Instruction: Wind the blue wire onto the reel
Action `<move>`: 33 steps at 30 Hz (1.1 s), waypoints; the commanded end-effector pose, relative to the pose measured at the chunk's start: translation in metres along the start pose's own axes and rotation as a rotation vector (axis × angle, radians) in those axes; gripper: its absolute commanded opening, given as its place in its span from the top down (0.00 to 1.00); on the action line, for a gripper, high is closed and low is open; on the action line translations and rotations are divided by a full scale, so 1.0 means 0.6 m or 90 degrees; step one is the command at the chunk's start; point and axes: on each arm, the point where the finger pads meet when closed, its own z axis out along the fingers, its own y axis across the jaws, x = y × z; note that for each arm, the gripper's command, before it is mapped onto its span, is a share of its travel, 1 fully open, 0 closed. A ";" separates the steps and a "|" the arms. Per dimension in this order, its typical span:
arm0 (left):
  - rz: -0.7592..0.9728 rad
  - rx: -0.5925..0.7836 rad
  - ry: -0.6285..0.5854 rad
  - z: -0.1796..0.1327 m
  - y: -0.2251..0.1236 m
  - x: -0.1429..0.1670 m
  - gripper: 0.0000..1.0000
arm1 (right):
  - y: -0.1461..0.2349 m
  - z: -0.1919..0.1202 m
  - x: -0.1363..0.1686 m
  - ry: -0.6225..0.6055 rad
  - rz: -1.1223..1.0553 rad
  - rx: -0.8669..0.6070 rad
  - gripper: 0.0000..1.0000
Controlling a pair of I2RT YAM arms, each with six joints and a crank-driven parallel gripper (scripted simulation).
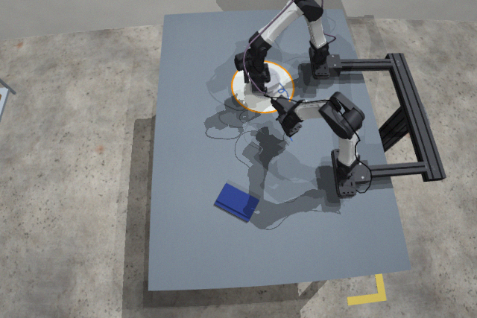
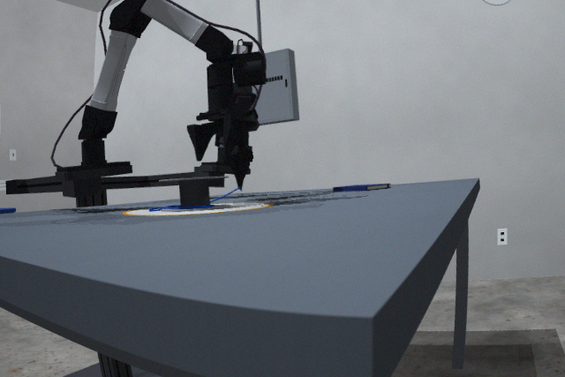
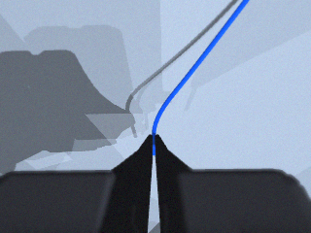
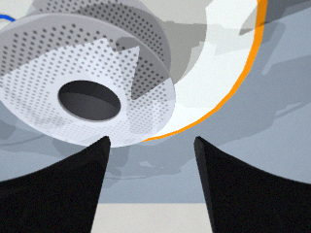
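The reel [image 1: 274, 77] [image 2: 194, 192] [image 4: 39, 97] stands flat on its lower flange within the orange painted ring [image 2: 125, 214] [image 4: 238, 87]; the right arm partly hides it in the top view. The blue wire [image 2: 225, 195] [image 3: 194, 75] [image 4: 6, 17] has a small loop beside the reel and rises from there to the left gripper. My left gripper [image 2: 240, 187] [image 3: 154, 137] is shut on the wire, slightly above the table; a short tail shows beyond it in the top view. My right gripper [image 4: 152, 139] is open and empty, above the reel's edge, with the top flange ahead of its fingers.
A blue book [image 1: 235, 202] [image 2: 360, 187] lies on the table [image 1: 192, 245], well away from the ring. The two arms are close together over the ring, the left gripper beside the right arm's wrist. Another blue object [image 2: 6, 210] shows at the left edge of the exterior view.
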 end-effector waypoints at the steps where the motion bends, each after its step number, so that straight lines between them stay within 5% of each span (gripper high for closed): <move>1: 0.007 -0.006 -0.018 -0.008 0.005 -0.023 1.00 | 0.011 0.019 0.011 0.002 0.093 -0.005 0.23; 17: 0.007 -0.006 -0.018 -0.007 0.003 -0.021 1.00 | 0.083 0.027 0.051 0.007 0.739 -0.011 0.23; 33: 0.007 -0.006 -0.018 -0.007 0.000 -0.019 1.00 | 0.159 0.011 0.021 0.021 1.333 -0.030 0.23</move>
